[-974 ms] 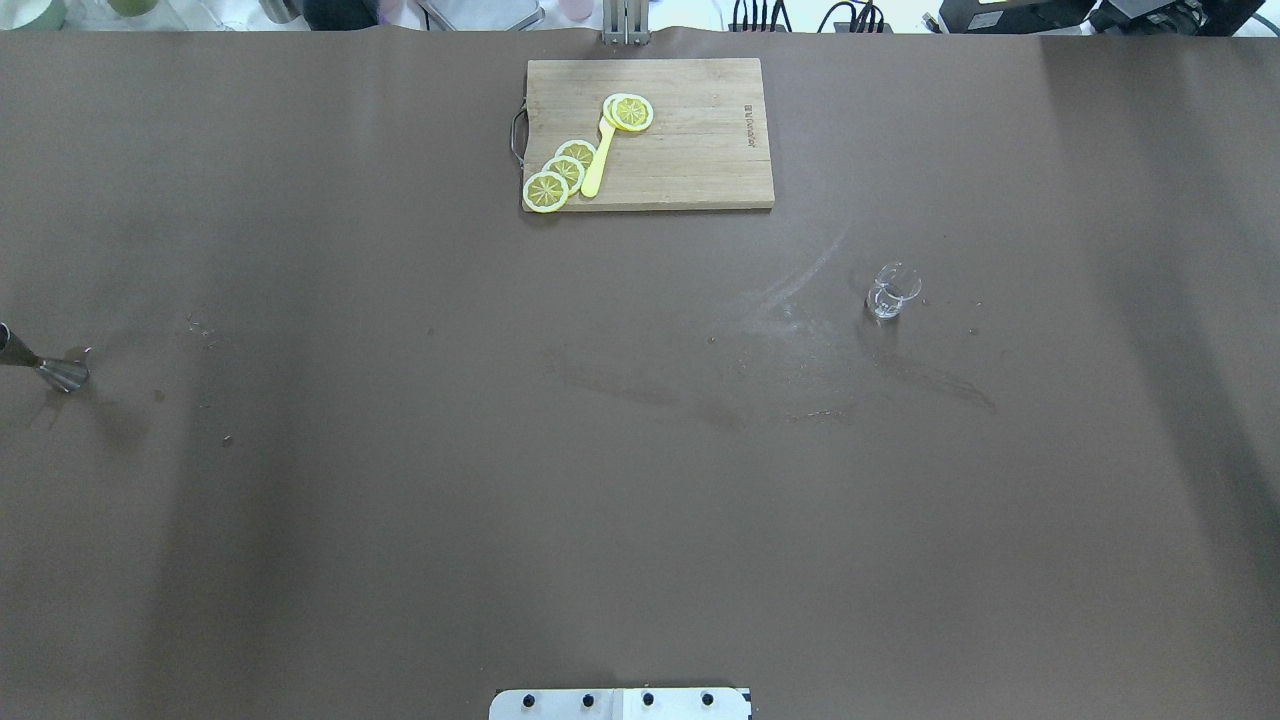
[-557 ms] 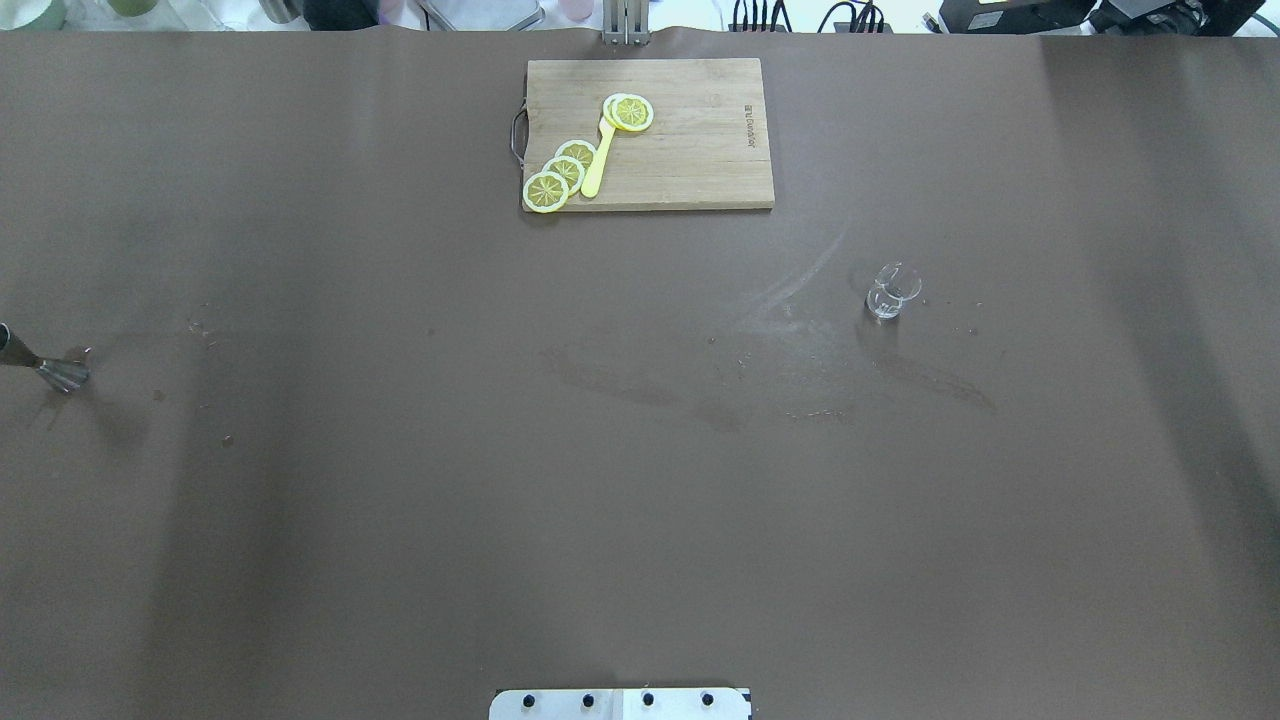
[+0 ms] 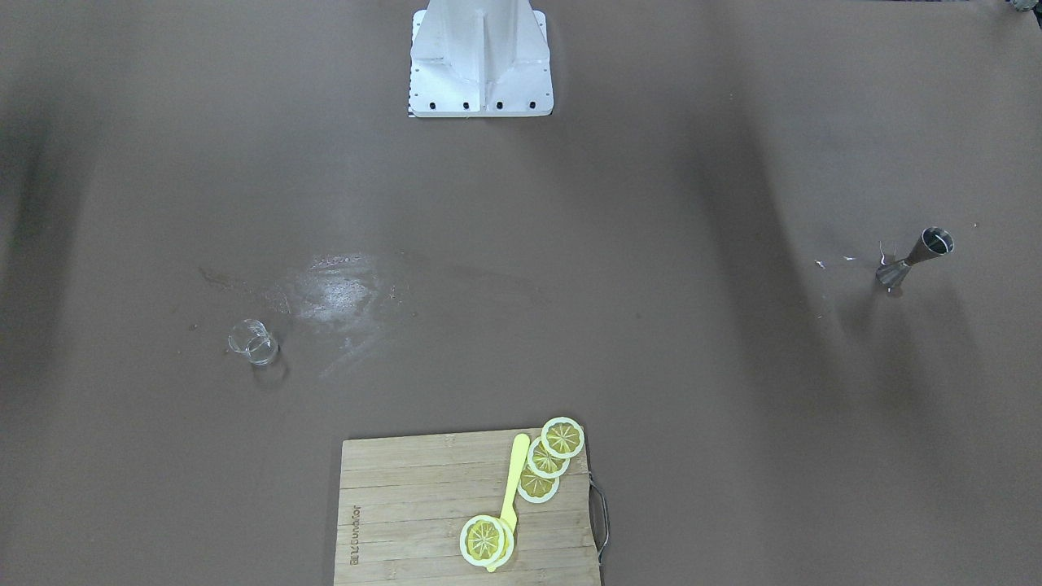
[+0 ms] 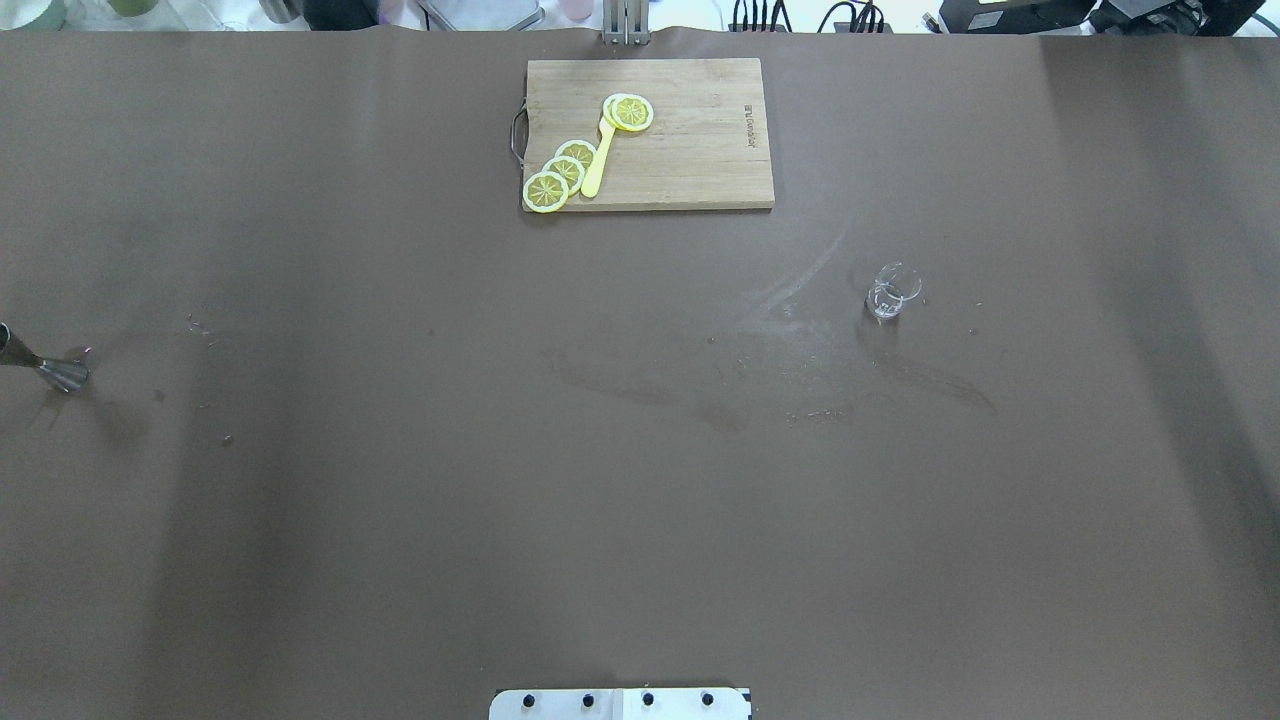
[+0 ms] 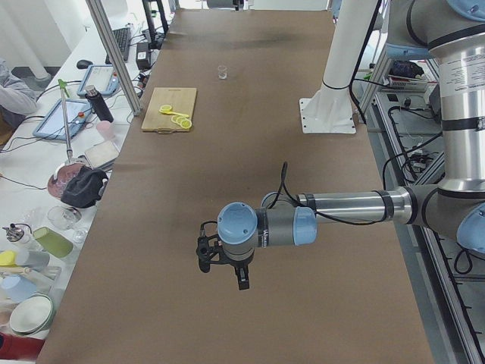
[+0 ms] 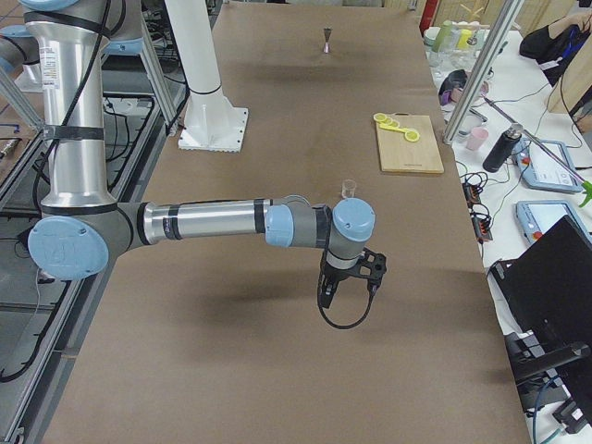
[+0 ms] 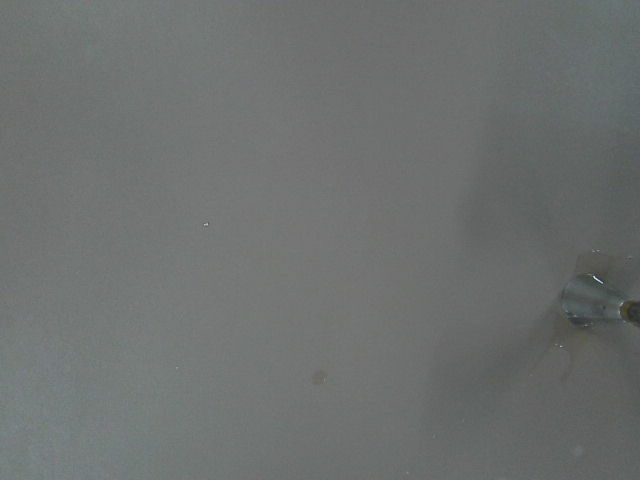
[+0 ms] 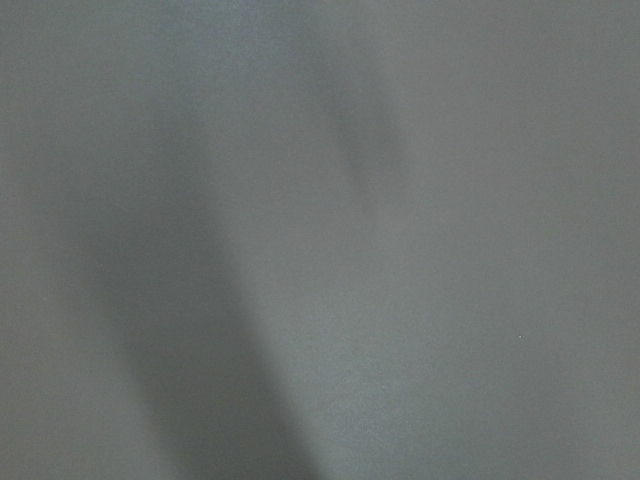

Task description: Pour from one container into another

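The clear glass cup (image 4: 890, 292) stands upright on the brown table, right of centre; it also shows in the front view (image 3: 254, 342) and beyond the near arm in the right-side view (image 6: 349, 189). The steel jigger (image 4: 55, 368) stands at the table's far left edge (image 3: 912, 259), and its rim sits at the right border of the left wrist view (image 7: 590, 300). My left gripper (image 5: 227, 267) hangs above bare table, seen only from the left side. My right gripper (image 6: 347, 280) hangs short of the cup, seen only from the right side. Both are open.
A wooden cutting board (image 4: 690, 130) with lemon slices (image 4: 560, 172) and a yellow knife lies at the far middle. The robot's white base (image 3: 480, 61) stands at the near middle. A whitish smear (image 4: 790, 300) marks the cloth left of the cup.
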Robot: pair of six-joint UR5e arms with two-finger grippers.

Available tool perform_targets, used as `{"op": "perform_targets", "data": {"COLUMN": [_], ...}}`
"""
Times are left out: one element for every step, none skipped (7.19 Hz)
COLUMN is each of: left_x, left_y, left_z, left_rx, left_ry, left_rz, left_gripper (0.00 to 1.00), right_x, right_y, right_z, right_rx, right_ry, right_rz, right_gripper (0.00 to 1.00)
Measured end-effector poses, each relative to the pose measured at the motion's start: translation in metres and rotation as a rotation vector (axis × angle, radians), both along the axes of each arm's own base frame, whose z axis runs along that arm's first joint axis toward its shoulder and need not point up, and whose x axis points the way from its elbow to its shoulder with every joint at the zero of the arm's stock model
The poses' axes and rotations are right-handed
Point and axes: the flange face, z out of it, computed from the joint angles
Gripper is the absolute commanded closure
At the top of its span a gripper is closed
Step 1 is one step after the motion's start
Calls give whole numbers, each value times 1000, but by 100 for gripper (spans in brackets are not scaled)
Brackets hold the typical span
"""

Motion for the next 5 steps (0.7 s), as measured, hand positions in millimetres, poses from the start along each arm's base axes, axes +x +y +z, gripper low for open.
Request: {"op": "perform_targets", "data": {"left_x": [0,0,0,0,0], "left_y": [0,0,0,0,0], "left_z": [0,0,-1,-1,-1], "left_rx": [0,1,1,1,1], "left_ry": [0,0,0,0,0], "left_rz": [0,-1,-1,-1,-1], "left_gripper": [2,2,2,2,1], "right_x": [0,0,0,0,-1], "right_y": [0,0,0,0,0], "right_z": [0,0,0,-1,-2], "right_rx": [0,0,0,0,1], "right_ry": [0,-1,-3,-7,-11], "right_rz": [0,0,0,0,0], "right_gripper": [0,0,0,0,0]}}
